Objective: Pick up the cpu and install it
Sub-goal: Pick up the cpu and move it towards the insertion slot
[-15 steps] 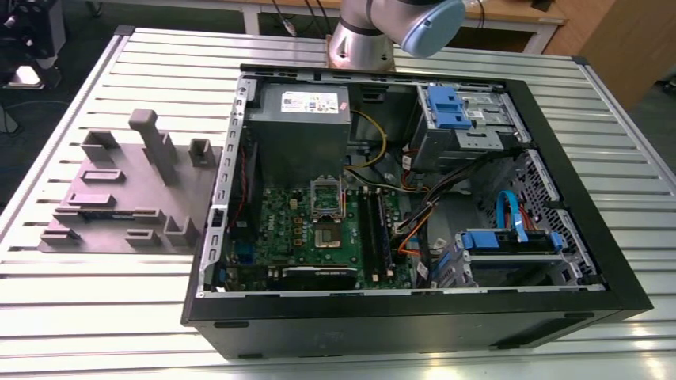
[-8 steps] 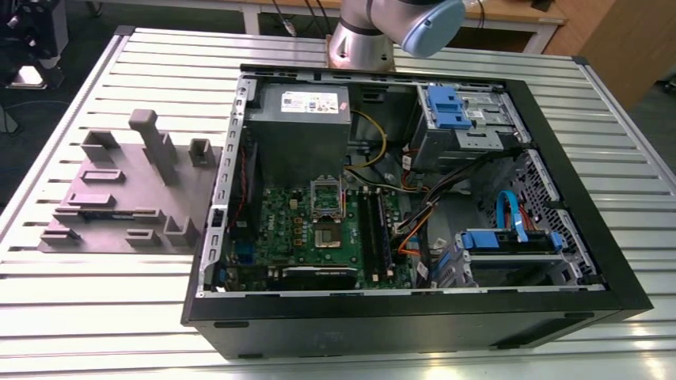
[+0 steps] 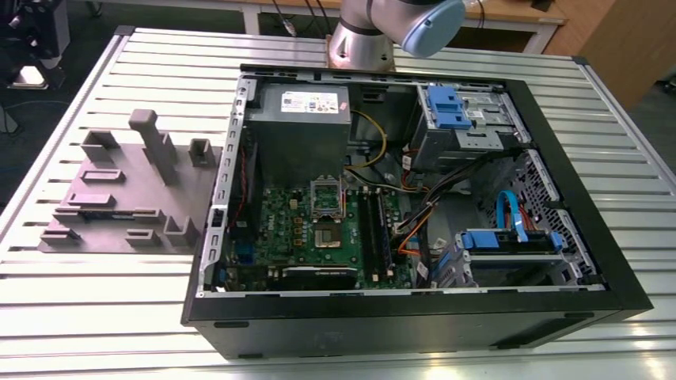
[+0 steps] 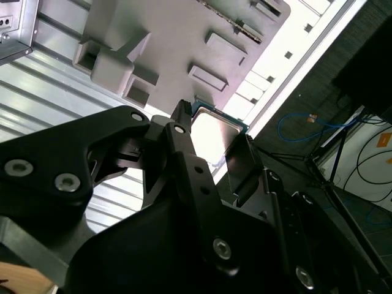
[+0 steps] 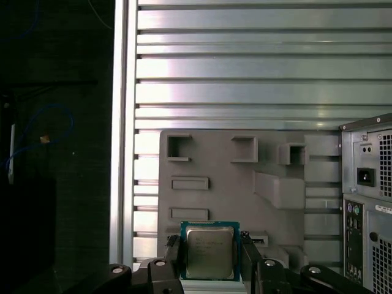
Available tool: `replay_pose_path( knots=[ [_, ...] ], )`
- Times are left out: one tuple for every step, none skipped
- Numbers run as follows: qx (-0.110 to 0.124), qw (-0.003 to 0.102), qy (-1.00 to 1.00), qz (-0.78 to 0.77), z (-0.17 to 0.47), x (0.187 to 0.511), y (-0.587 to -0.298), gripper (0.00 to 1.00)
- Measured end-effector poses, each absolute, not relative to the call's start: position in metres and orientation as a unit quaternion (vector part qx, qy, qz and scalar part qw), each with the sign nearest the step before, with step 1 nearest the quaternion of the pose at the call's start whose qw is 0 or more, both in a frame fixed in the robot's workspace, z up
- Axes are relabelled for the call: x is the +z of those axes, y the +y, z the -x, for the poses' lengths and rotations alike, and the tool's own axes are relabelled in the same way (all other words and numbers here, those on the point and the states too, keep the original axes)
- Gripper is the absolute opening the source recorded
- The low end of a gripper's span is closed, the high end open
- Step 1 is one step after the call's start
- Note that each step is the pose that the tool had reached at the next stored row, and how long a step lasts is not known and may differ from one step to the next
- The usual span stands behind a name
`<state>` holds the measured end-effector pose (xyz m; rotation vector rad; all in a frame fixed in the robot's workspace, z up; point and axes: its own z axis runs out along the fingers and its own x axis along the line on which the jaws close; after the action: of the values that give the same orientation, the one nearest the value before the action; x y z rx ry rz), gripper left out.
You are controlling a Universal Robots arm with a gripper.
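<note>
Two black jaws of the gripper [image 5: 211,242] are gripping the cpu [image 5: 209,252], one jaw pressing on each of two opposite edges. The chip is sitting squarely between them in the first wrist view, its silvery top facing the camera and its thin green rim showing along the free edges. In the second wrist view the gripper [image 4: 213,130] is holding it the same way: the cpu [image 4: 211,135] is bridging the gap between the jaw tips, with one bright face catching the light.

The chip appears to be hanging above the grey tray [image 5: 245,184] rather than lying in one of its pockets, near the tray's edge by the counter [image 5: 245,79].

In the exterior view the tray [image 3: 127,190] is lying on the slatted counter [image 3: 423,55] on the exterior view's left, at nine o'clock from the open case [image 3: 423,317] and just beside it. The arm [image 3: 391,32] is rising at twelve o'clock from the case. Inside the case the motherboard [image 3: 285,229] is lying flat, and the socket [image 3: 326,229] is sitting near its middle, at about three o'clock from the tray.
</note>
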<state>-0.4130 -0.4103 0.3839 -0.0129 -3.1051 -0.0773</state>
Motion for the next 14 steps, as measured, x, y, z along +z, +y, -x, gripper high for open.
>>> replay_pose_path(
  knots=[
    [-0.025, 0.018, -1.000, 0.004, 0.4129, 0.3839, -0.4103, 0.47],
    [-0.025, 0.018, -1.000, 0.004, 0.4127, 0.3839, -0.4103, 0.47],
    [-0.025, 0.018, -1.000, 0.004, 0.4124, 0.3839, -0.4103, 0.47],
    [-0.025, 0.018, -1.000, 0.004, 0.4123, 0.3839, -0.4103, 0.47],
    [-0.025, 0.018, -1.000, 0.004, 0.4117, 0.3839, -0.4103, 0.47],
    [-0.025, 0.018, -1.000, 0.004, 0.4111, 0.3839, -0.4103, 0.47],
    [-0.025, 0.018, -1.000, 0.004, 0.4110, 0.3839, -0.4104, 0.47],
    [-0.025, 0.018, -1.000, 0.004, 0.4109, 0.3839, -0.4103, 0.47],
    [-0.025, 0.018, -1.000, 0.004, 0.4107, 0.3839, -0.4103, 0.47],
    [-0.025, 0.018, -1.000, 0.004, 0.4106, 0.3839, -0.4103, 0.47],
    [-0.025, 0.018, -1.000, 0.004, 0.4105, 0.3839, -0.4103, 0.47],
    [-0.025, 0.018, -1.000, 0.004, 0.4102, 0.3840, -0.4103, 0.47],
    [-0.025, 0.018, -1.000, 0.004, 0.4099, 0.3839, -0.4103, 0.47],
    [-0.025, 0.018, -1.000, 0.004, 0.4094, 0.3839, -0.4104, 0.47]
  ],
)
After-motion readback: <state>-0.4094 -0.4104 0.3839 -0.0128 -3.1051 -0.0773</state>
